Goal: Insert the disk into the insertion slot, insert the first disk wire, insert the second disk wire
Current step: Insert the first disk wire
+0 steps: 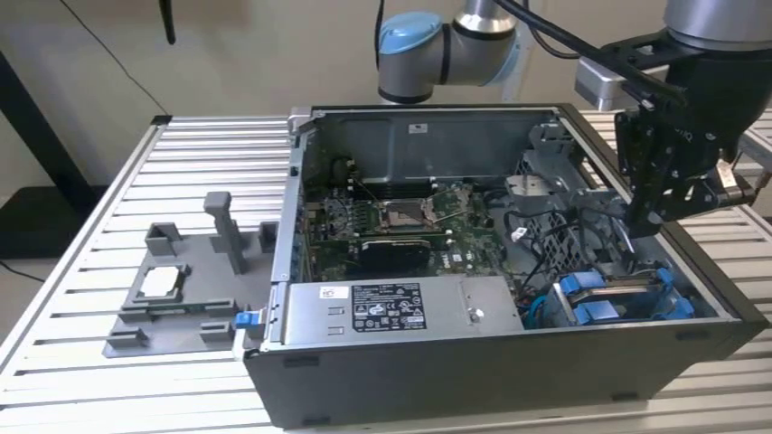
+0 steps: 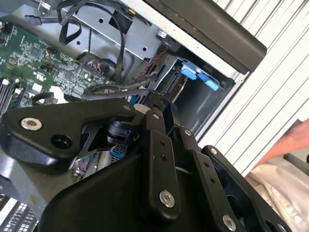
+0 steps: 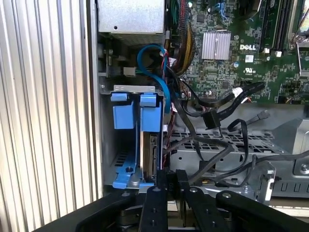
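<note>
The disk (image 3: 152, 157) sits in the insertion slot (image 3: 107, 154) — just beyond the tool (image 3: 171, 175), pinched nearly closed.

Soft, even light from above fills the exterior view. The ribbed aluminium table (image 1: 72, 271) reads pale and bright with no hard shadows. The inside of the computer case (image 1: 483, 389) sinks darker, its motherboard (image 1: 399, 226) in shade. The gripper (image 1: 639, 221) is a near-black shape with little surface detail, and 1 pale sheen runs down the arm's metal cylinder (image 1: 724, 23). In both wrist views the table slats wash out almost to white. In the first wrist view the heatsink (image 3: 216, 46) glints and the insertion slot (image 3: 107, 145) lies shadowed. In the second wrist view the close gripper body looks soft, with small highlights on its screws (image 2: 31, 124).
</note>
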Controlling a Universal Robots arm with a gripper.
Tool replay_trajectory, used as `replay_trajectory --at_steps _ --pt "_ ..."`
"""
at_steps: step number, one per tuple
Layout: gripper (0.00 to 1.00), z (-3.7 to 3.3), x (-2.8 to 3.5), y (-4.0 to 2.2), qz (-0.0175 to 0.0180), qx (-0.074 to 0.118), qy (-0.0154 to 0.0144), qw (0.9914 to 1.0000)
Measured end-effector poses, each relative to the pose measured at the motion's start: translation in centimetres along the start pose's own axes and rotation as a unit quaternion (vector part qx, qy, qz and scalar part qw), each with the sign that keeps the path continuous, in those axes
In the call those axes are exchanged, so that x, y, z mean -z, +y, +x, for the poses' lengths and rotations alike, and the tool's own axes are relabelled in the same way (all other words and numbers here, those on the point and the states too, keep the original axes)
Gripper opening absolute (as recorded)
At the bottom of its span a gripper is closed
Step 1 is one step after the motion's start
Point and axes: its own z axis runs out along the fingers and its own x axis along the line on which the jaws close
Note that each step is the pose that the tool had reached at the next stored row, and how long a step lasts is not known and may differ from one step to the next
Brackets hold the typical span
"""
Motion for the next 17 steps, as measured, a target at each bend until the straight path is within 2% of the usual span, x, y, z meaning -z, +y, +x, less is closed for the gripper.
replay_trajectory --at_steps 1,3,5,6,11,14,15,17 --pt "0.2 0.0 -0.02 -0.07 -0.0048 0.0 -0.0001 0.99999" --pt "0.2 0.0 -0.06 -0.15 -0.0195 0.0 -0.0003 0.99981" --pt "0.2 0.09 -0.18 -0.48 -0.0292 0.001 -0.0004 0.99957" --pt "0.2 0.17 -0.27 -0.65 -0.0326 0.001 -0.0006 0.99947" --pt "0.2 0.71 -0.78 -1.35 -0.0446 0.001 -0.0007 0.99901" --pt "0.2 1.1 -1.06 -1.67 -0.0529 0.001 -0.0009 0.9986" --pt "0.2 1.21 -1.18 -1.79 -0.0547 0.001 -0.001 0.9985" --pt "0.2 1.42 -1.48 -1.99 -0.0555 0.001 -0.001 0.99846"
